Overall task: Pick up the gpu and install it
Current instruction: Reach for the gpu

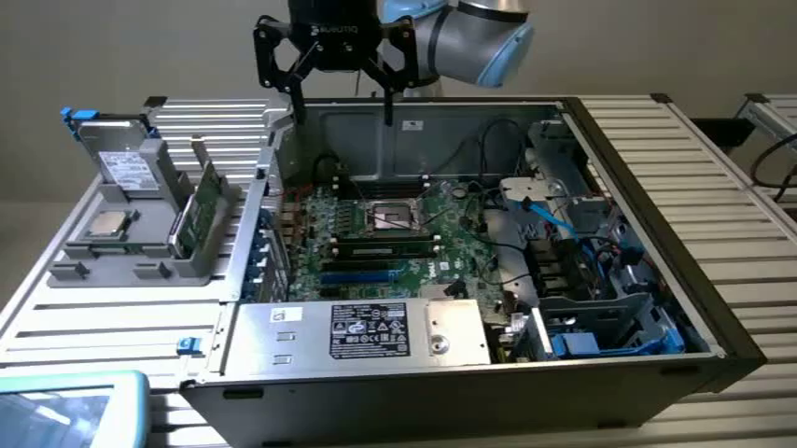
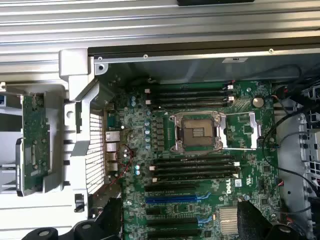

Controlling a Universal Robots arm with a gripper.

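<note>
- The hand (image 1: pixel 342 110) hangs over the motherboard in the open computer case (image 1: pixel 648 201). Its two black fingers are spread wide with nothing between them, and there is free air on every side.
- The gpu (image 1: pixel 193 213) is well apart from the hand. It stands on its long edge in a slot of the grey holder (image 1: pixel 125 257).
- The holder sits on the table (image 1: pixel 100 313) toward the edge on the exterior view's left, just beside the case's side wall.
- In the wrist view the gpu (image 2: pixel 32 142) is a thin upright card showing its green circuit face, with the holder's grey walls close on both sides.
- A silver hard drive (image 1: pixel 125 168) with blue clips stands at the holder's far end.
- A small square chip (image 1: pixel 110 222) lies flat in a recess near the card, so there is little room beside the gpu and open room above it.
- The table is made of pale ribbed metal slats, with bare stretches along its near edge.
- The case is black outside and plain grey steel inside, with its cover off.
- The green motherboard (image 1: pixel 386 233) lies flat on the case floor.
- A square metal socket (image 2: pixel 197 132) sits mid-board between rows of long black slots.
- The blue and black expansion slots (image 2: pixel 175 198) lie uncovered with clear space over them.
- A boxy silver power unit (image 1: pixel 361 331) with a printed label spans the case's near end.
- Black and blue cables (image 1: pixel 548 215) crowd the side on the exterior view's right.
</note>
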